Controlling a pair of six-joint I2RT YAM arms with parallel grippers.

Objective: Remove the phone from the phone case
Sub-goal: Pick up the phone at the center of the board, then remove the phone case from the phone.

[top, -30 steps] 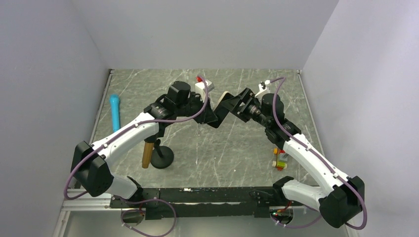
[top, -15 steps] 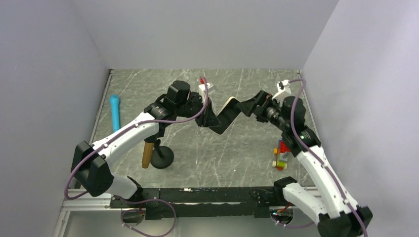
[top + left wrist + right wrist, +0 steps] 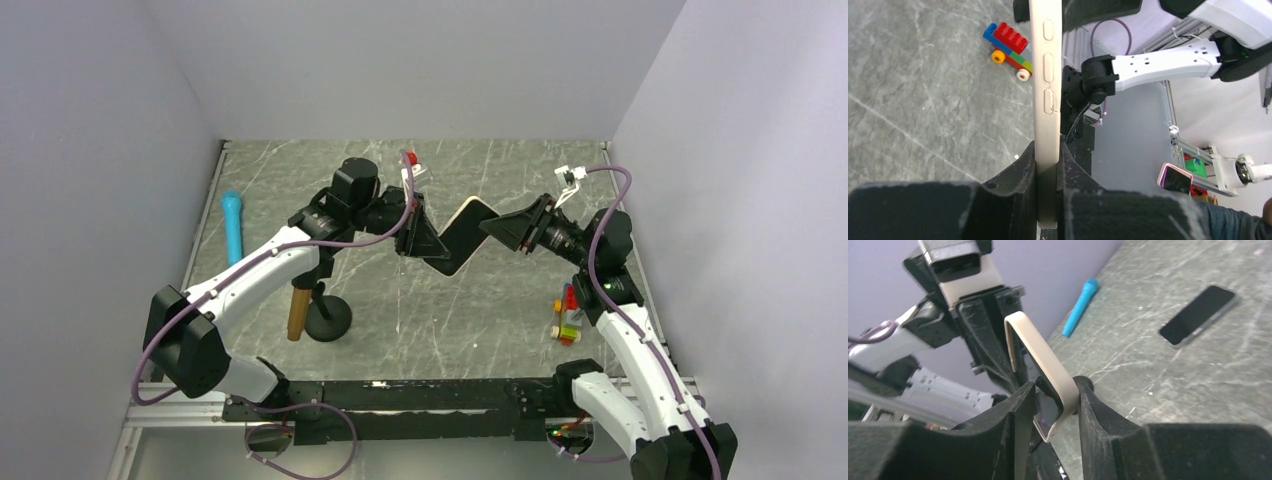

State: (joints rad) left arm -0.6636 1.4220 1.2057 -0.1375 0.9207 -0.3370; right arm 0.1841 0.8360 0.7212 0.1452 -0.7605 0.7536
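Note:
A beige phone case point(image 3: 472, 208) with a dark phone in it is held in the air above the middle of the table. My left gripper point(image 3: 418, 238) is shut on its left end; in the left wrist view the case's buttoned edge point(image 3: 1045, 75) runs up from between the fingers point(image 3: 1048, 150). My right gripper point(image 3: 500, 228) is part open around the opposite corner. In the right wrist view the beige rim point(image 3: 1038, 347) bows away between the fingers point(image 3: 1055, 385), and a dark screen point(image 3: 1045, 415) shows beside it.
A blue cylinder point(image 3: 232, 222) lies at the left edge. A toy brick car point(image 3: 568, 320) sits at the right. A brown-handled tool stands on a black round base point(image 3: 328, 318). In the right wrist view a second dark phone point(image 3: 1198, 315) lies flat on the table.
My right arm has swung out to the right. The case now hangs higher between both grippers. The left gripper shifted slightly.

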